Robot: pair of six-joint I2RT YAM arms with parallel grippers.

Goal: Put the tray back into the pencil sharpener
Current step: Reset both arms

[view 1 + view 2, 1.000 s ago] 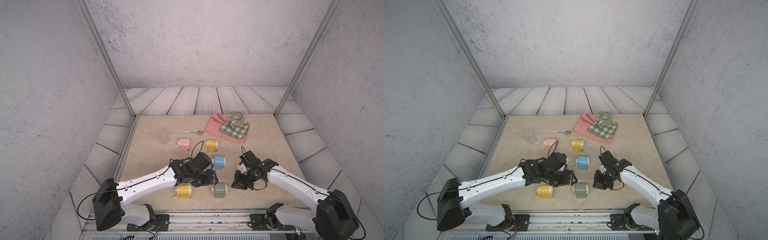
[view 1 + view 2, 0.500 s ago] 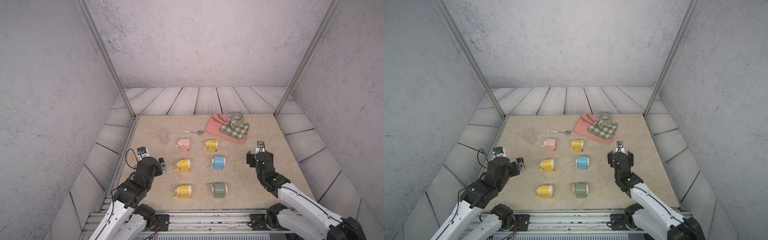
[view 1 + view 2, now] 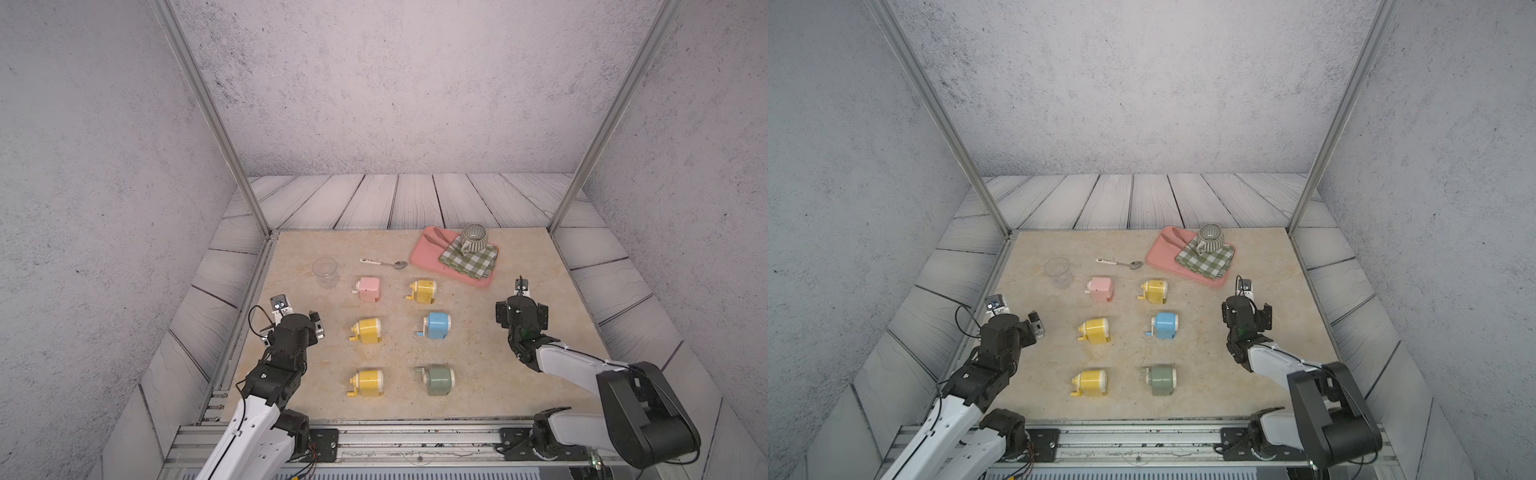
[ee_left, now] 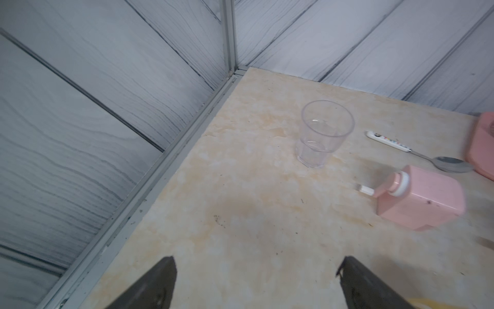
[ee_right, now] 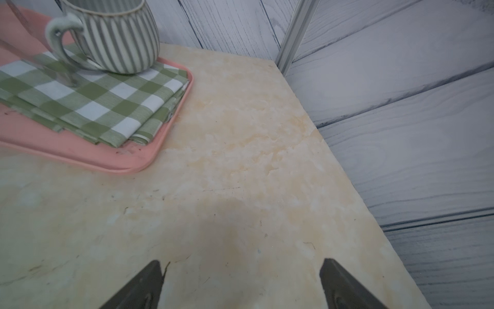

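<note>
No loose tray anywhere on the worktop (image 3: pixel 523 257): six sharpeners stand in 2 columns, blue sharpener (image 3: pixel 437 325) mid-column. Every body looks closed, so tray is prob. already seated – can't tell in which one. L gripper (image 3: pixel 293 328) hangs well out beyond the yellow sharpener (image 3: pixel 367 330) that's next to blue; R gripper (image 3: pixel 521 313) hangs well apart on blue's opposite side. Both sets of jaws spread, nothing btwn them in the wrist views. Sharpener long axes run across, cranks pointing toward the L arm's side. Should a tray need a nudge, R is nearer blue, L nearer its yellow neighbour; neither is lined up w/ one yet.
</note>
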